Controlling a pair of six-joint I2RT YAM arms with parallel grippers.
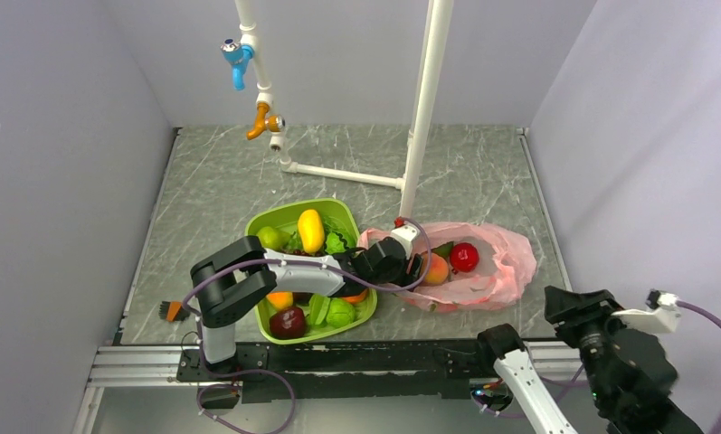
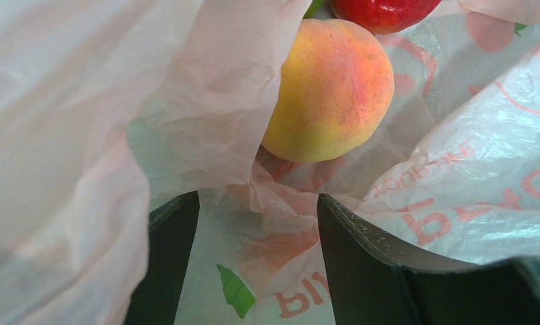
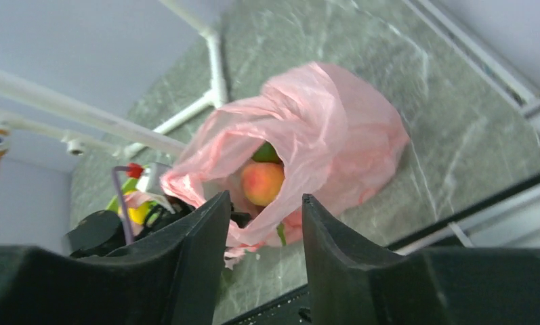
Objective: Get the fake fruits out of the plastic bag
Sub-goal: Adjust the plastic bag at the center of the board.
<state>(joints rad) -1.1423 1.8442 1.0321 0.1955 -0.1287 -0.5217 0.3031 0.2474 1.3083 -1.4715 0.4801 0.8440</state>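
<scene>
Left jaws, peach [image 2: 328, 88], apple [image 2: 382, 10] inside bag [image 2: 457, 135]

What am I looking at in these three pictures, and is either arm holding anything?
Two robot arms are bolted at the near edge of the table, each ending in a two-finger gripper. The wide picture comes from a fixed camera above and behind; the other two from wrist cameras, so the dark shapes at the bottom are each gripper's own fingers. On the table lie a green tray of fruit and a pink bag. The left gripper is open inside the bag's mouth, the peach ahead, an apple beyond. The right gripper is open and empty, away from the bag. Nothing is held.
</scene>
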